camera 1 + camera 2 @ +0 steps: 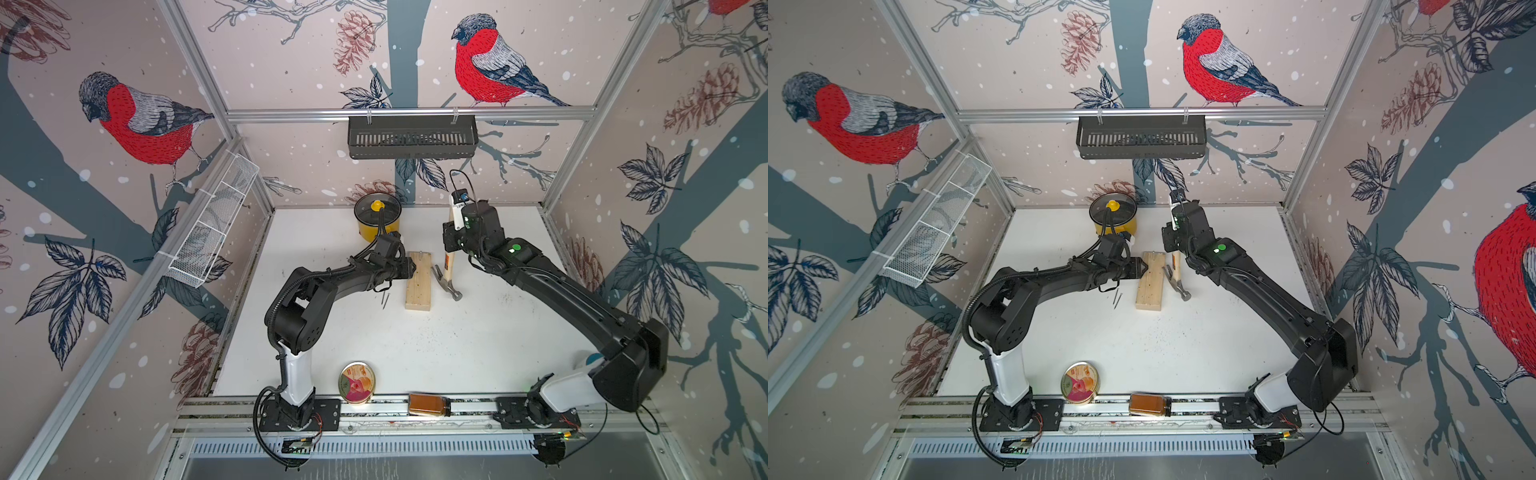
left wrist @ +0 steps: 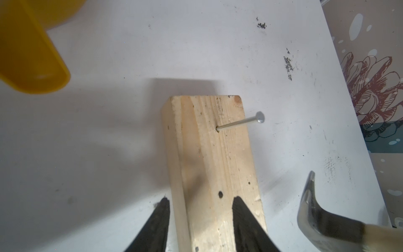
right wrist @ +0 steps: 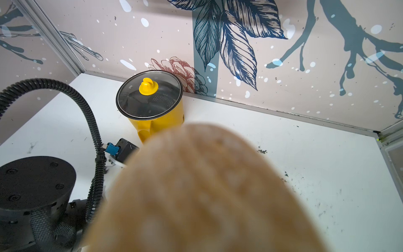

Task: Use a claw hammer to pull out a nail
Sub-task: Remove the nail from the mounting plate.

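Note:
A pale wooden block (image 1: 419, 286) (image 1: 1149, 286) (image 2: 209, 163) lies mid-table, and a nail (image 2: 239, 123) (image 1: 420, 252) sticks up slanted near its far end. My left gripper (image 1: 412, 267) (image 1: 1143, 268) (image 2: 201, 199) is open at the block's left side. One finger is beside the block and the other is over its top. My right gripper (image 1: 451, 245) (image 1: 1173, 246) is shut on the wooden handle of the claw hammer (image 1: 448, 266) (image 1: 1177, 270) (image 3: 196, 185). The hammer's steel head (image 1: 454, 292) hangs just right of the block, its claw (image 2: 309, 207) short of the nail. The handle end hides the right fingers in the right wrist view.
Two loose nails (image 1: 384, 300) lie left of the block. A yellow pot with a glass lid (image 1: 377, 220) (image 3: 150, 98) stands at the back. A round tin (image 1: 356, 382) and a brown jar (image 1: 429, 405) sit at the front edge. A black basket (image 1: 411, 137) and a white wire basket (image 1: 212, 224) hang on the walls.

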